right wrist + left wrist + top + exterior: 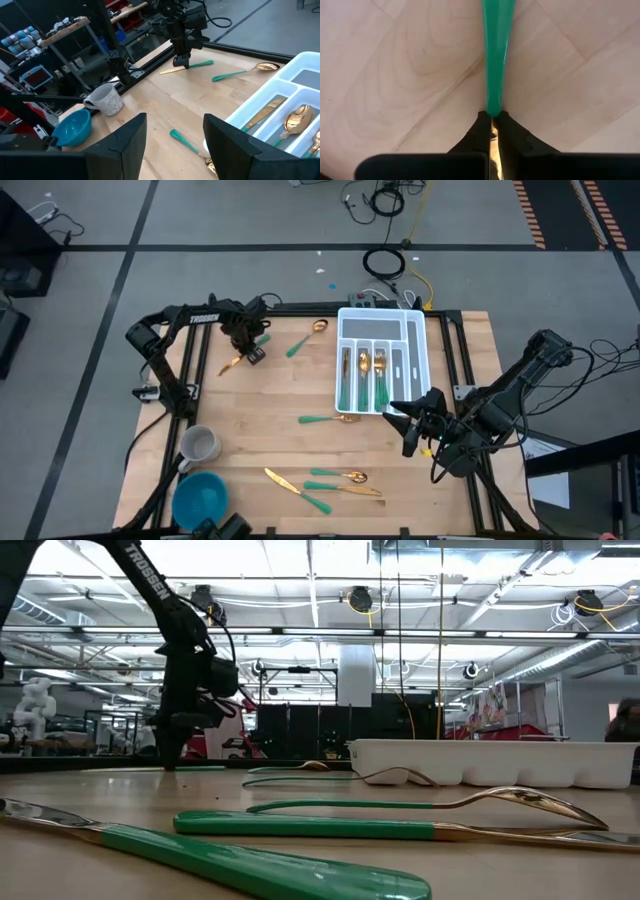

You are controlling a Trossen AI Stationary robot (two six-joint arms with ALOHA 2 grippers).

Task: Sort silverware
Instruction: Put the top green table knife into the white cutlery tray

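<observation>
Roughly, a few pieces lie in the tray (420,330) while the left tool (247,345) pinches a knife (243,354) between its closed fingers, and six more wait on the table (270,430) farther off, the right tool (415,425) idling partly open

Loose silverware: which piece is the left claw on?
The knife at the table's far left edge. The left claw is shut on it; the other loose pieces, like the spoon beside it, lie untouched.

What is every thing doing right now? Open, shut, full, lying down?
Left gripper: shut on a knife, down at the table.
Right gripper: open, empty, beside the tray.
Tray: partly filled with silverware.
Mug: upright.
Blue bowl: upright.
Loose silverware: lying flat on the table.
</observation>
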